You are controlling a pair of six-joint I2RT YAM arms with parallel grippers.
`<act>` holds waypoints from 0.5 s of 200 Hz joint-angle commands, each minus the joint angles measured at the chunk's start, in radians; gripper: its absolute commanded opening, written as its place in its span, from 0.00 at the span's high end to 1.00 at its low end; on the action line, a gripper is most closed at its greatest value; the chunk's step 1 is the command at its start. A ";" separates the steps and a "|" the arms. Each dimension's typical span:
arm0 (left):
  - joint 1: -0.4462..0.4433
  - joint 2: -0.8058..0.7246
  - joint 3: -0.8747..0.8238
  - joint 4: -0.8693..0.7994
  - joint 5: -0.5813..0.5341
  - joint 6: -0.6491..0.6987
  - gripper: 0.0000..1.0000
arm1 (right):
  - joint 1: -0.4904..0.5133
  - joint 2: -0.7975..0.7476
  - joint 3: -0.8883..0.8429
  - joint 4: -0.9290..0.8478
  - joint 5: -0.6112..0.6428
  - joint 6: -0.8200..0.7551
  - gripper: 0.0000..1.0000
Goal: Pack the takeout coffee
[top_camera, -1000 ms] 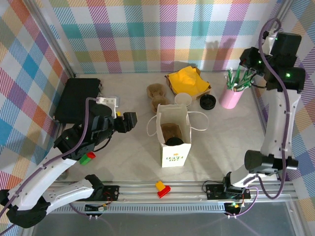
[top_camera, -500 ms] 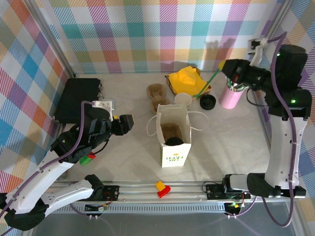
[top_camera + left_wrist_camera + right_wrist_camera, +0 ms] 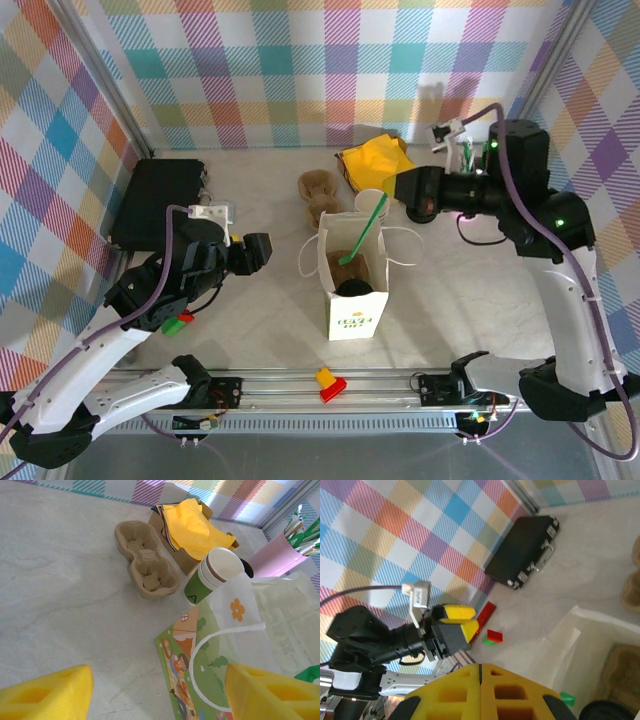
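Nearly packed: green paper takeout coffee cup with black lid [image 3: 352, 288] sits down in the white paper bag [image 3: 355, 318] on the worktop [image 3: 260, 330]; right jaws closed on a thin green straw [image 3: 362, 232] slanting above it; left jaws open, empty; straw drop remains.

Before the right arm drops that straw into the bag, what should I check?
1. Right gripper shut on the green straw: ok.
2. Straw's lower end inside the paper bag mouth: not yet.
3. Bag upright and open: ok.
4. Takeout coffee, black lid showing, inside the bag: ok.
5. Left gripper open, beside the bag, not touching it: ok.
6. Straw's tip clear of the lid: cannot tell.
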 commanded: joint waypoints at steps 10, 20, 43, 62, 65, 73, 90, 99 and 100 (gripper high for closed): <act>0.009 0.006 -0.014 -0.006 -0.004 -0.011 0.30 | 0.071 -0.029 -0.080 -0.004 0.073 0.020 1.00; 0.009 0.008 -0.016 -0.005 -0.003 -0.010 0.30 | 0.093 -0.032 -0.101 -0.005 0.086 0.029 1.00; 0.009 0.010 -0.020 -0.001 -0.003 -0.010 0.30 | 0.146 -0.029 -0.142 0.007 0.096 0.042 1.00; 0.009 0.012 -0.020 0.000 0.001 -0.011 0.30 | 0.190 -0.021 -0.172 0.029 0.112 0.042 1.00; 0.009 0.012 -0.020 0.000 0.000 -0.011 0.30 | 0.196 -0.020 -0.176 0.031 0.116 0.043 1.00; 0.008 0.010 -0.022 0.000 0.000 -0.012 0.30 | 0.209 -0.014 -0.184 0.041 0.129 0.044 1.00; 0.008 0.008 -0.023 0.000 0.000 -0.012 0.30 | 0.222 -0.002 -0.189 0.067 0.139 0.048 1.00; 0.009 0.009 -0.025 0.000 0.001 -0.013 0.30 | 0.226 0.006 -0.190 0.081 0.149 0.050 1.00; 0.009 0.008 -0.025 0.000 0.001 -0.013 0.30 | 0.226 0.006 -0.190 0.083 0.150 0.049 1.00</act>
